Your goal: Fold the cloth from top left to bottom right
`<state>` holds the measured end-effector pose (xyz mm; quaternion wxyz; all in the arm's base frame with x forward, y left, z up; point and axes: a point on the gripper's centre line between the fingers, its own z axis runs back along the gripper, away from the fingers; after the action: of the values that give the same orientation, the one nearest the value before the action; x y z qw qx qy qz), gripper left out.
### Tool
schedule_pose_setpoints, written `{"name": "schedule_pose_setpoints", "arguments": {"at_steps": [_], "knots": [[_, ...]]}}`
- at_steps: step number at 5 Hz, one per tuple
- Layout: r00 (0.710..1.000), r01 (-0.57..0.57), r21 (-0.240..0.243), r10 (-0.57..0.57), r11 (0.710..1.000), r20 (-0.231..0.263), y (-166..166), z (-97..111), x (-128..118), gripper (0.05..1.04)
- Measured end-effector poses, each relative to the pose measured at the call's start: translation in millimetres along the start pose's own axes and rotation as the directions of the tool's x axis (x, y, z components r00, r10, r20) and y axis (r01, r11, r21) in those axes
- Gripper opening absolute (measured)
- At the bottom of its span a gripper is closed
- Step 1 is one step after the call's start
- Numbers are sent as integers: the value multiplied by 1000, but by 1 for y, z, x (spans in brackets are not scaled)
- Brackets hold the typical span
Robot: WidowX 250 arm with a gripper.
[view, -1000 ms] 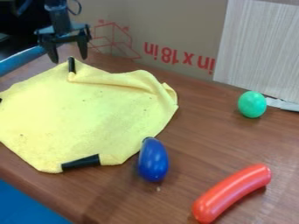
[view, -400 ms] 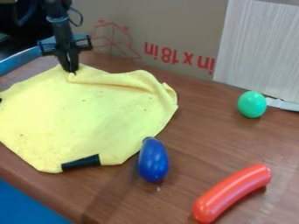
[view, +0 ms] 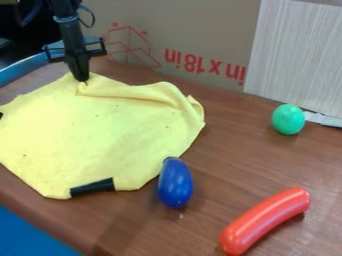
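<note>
Beyond and to the left of the glossy dark-blue toy eggplant, the black two-finger gripper hangs down with its fingers pinched together on the far corner of the soft yellow cloth. The fingertips touch the fabric at that corner, and the rest of the cloth lies spread below and around them, reaching from the corner down to just beside the eggplant. Its weave looks matte and fuzzy, dotted with small dark specks, and its outline is a rough, many-sided round. From the gripped corner, a soft raised fold runs along the far edge to a crumpled, turned-over part beyond the eggplant. A flat black strip of tape sits on the cloth's near edge, left of the eggplant.

To the right of the eggplant and nearer the camera lies a curved, shiny red toy sausage with rounded ends. Farther off, beyond the eggplant and to its right, is a smooth green ball. Under the eggplant is a brown wood-grain table. Well beyond it stand a plain tan cardboard panel with red print and, farther right, a pale, finely streaked flat panel.
</note>
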<state>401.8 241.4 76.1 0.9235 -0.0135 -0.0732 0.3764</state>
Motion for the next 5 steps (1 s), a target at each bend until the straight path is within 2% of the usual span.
{"name": "schedule_pose_setpoints", "arguments": {"at_steps": [2,3,4,5], "knots": [[998,-24,-59,21,998,-60,-9,20,-12,59],[998,-45,-74,42,996,-52,-11,42,-27,59],[998,-43,-77,39,996,-53,-11,51,-50,59],[999,-43,-102,40,994,-37,-11,63,-71,59]]}}
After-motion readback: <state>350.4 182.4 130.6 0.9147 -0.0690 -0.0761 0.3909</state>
